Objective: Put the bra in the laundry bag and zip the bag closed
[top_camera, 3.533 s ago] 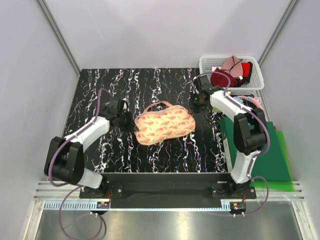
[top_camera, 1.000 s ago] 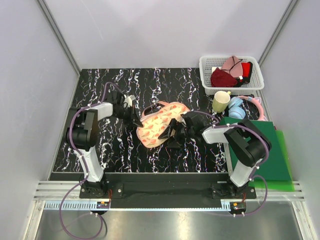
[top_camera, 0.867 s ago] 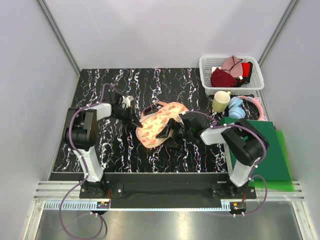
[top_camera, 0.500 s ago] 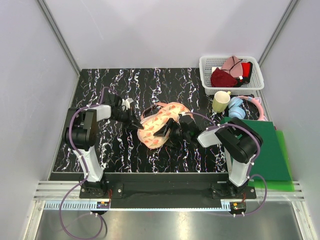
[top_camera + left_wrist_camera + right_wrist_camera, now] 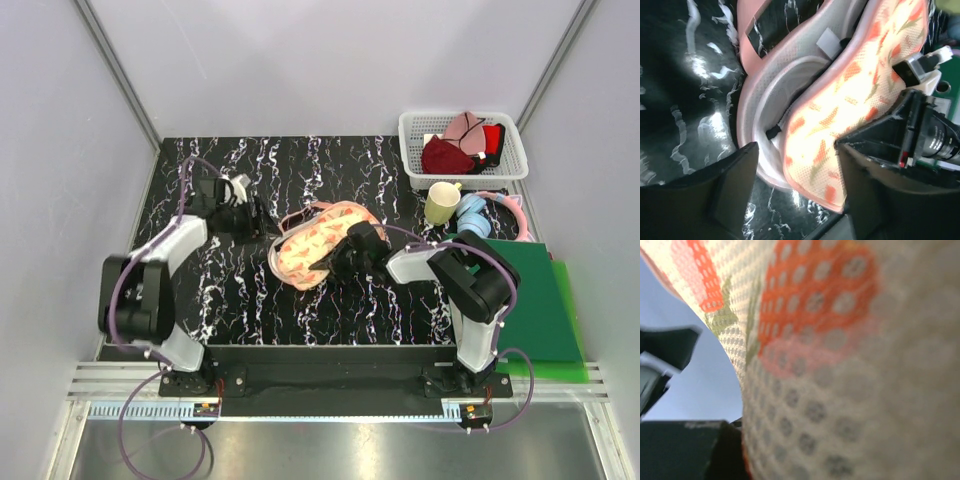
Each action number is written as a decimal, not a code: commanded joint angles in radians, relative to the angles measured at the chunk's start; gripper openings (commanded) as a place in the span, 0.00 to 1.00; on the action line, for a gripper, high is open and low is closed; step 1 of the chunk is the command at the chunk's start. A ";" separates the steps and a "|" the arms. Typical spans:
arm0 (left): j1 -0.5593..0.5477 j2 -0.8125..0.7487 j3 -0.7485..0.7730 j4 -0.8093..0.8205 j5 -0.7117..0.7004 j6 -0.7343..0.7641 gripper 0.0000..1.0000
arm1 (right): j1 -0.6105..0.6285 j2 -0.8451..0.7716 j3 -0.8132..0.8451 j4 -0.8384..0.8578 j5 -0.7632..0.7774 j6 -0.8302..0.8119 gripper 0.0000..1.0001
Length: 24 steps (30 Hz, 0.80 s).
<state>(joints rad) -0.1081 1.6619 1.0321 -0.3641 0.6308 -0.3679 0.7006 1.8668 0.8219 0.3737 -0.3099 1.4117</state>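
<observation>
Top view: the laundry bag [image 5: 322, 238] lies in the middle of the black marbled table [image 5: 200, 290], with one claw at each end.
Left claw [image 5: 248, 217]: it sits just off the bag's left end with its jaws well apart. In the left wrist view both fingers [image 5: 732, 185] frame the bag's end, which lies just ahead of them. Nothing is gripped between them.
Right claw [image 5: 338, 260]: it is at the bag's near right edge. In the left wrist view one dark finger lies flat on the printed top flap. The right wrist view is filled by blurred orange-spotted mesh pressed close to the lens. I cannot tell whether the jaws are clamped on the flap or only resting against it.
Bra [image 5: 785, 87]: it is inside the bag. A white padded cup with a bit of black trim shows under the lifted flap.
Bag edge: the pink rim gapes at the left end and is not zipped there.
Far right corner: a white basket [image 5: 415, 150] holds a dark red and a pale pink garment. A mug [image 5: 440, 203] and headphones [image 5: 482, 213] sit just in front of it.
</observation>
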 commanded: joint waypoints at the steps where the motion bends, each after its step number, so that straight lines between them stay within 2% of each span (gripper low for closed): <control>1: -0.008 -0.301 -0.101 0.045 -0.259 -0.034 0.77 | 0.011 -0.035 0.068 -0.153 0.041 0.049 0.30; 2: -0.018 -0.353 -0.156 0.044 -0.331 -0.046 0.79 | 0.011 -0.032 0.077 -0.171 0.038 0.052 0.30; 3: -0.022 -0.460 -0.193 0.042 -0.360 -0.061 0.79 | 0.011 -0.028 0.085 -0.182 0.038 0.053 0.30; 5: -0.045 -0.555 -0.297 0.042 -0.402 -0.146 0.79 | 0.011 -0.020 0.094 -0.200 0.038 0.067 0.30; 7: -0.088 -0.681 -0.352 0.047 -0.416 -0.239 0.73 | 0.011 -0.017 0.100 -0.216 0.035 0.091 0.30; 9: -0.236 -0.744 -0.420 0.057 -0.471 -0.290 0.67 | 0.011 -0.015 0.098 -0.219 0.028 0.121 0.30; 10: -0.301 -0.793 -0.444 0.065 -0.559 -0.328 0.62 | 0.011 -0.015 0.098 -0.222 0.023 0.147 0.30; 11: -0.431 -0.819 -0.467 0.101 -0.609 -0.341 0.61 | 0.011 -0.018 0.103 -0.232 0.023 0.156 0.29; 13: -0.548 -0.894 -0.549 0.149 -0.748 -0.376 0.57 | 0.010 -0.021 0.124 -0.274 0.020 0.185 0.29; 14: -0.644 -0.915 -0.578 0.219 -0.787 -0.376 0.57 | 0.010 -0.020 0.132 -0.286 0.014 0.194 0.29; 17: -0.783 -0.935 -0.685 0.350 -0.910 -0.355 0.56 | 0.010 -0.015 0.172 -0.340 -0.006 0.227 0.29; 19: -0.812 -0.906 -0.719 0.401 -0.936 -0.347 0.54 | 0.010 -0.020 0.192 -0.367 -0.001 0.239 0.29; 24: -0.878 -0.711 -0.716 0.556 -1.036 -0.272 0.60 | 0.011 -0.024 0.230 -0.475 -0.001 0.247 0.29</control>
<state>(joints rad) -0.9474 0.8349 0.3058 -0.0475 -0.2302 -0.6971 0.7013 1.8656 1.0046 0.0116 -0.3046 1.6184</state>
